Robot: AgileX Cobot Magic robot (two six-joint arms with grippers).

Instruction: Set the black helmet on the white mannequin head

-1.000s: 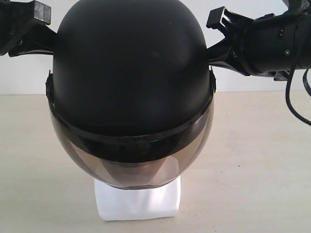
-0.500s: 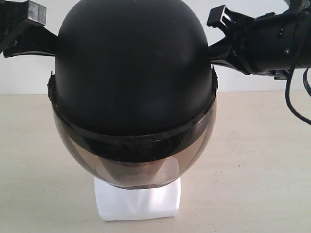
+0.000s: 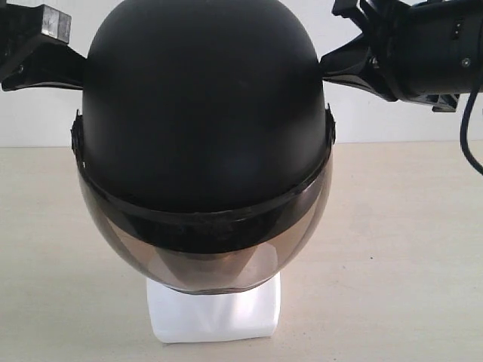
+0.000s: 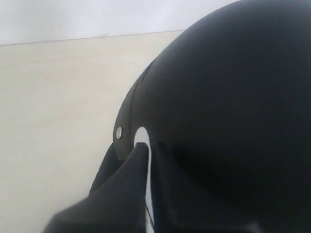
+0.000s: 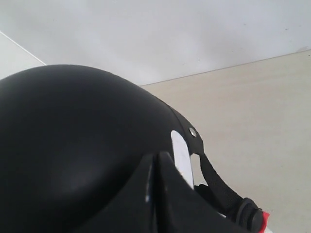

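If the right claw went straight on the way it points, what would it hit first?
The black helmet: the right claw points at its side, one finger seemingly touching the shell.

Clearance report: centre blocked, low flanks open.

The black helmet [image 3: 204, 113] fills the middle, and its visor overhangs the white mannequin head [image 3: 215, 317] down to the base, so you have no way in under the front rim. The left gripper [image 3: 64, 49] and right gripper [image 3: 339, 38] stand against the shell's upper flanks and bar both sides at that height. Below them, the table [image 3: 407, 249] offers you passage on either side of the base.
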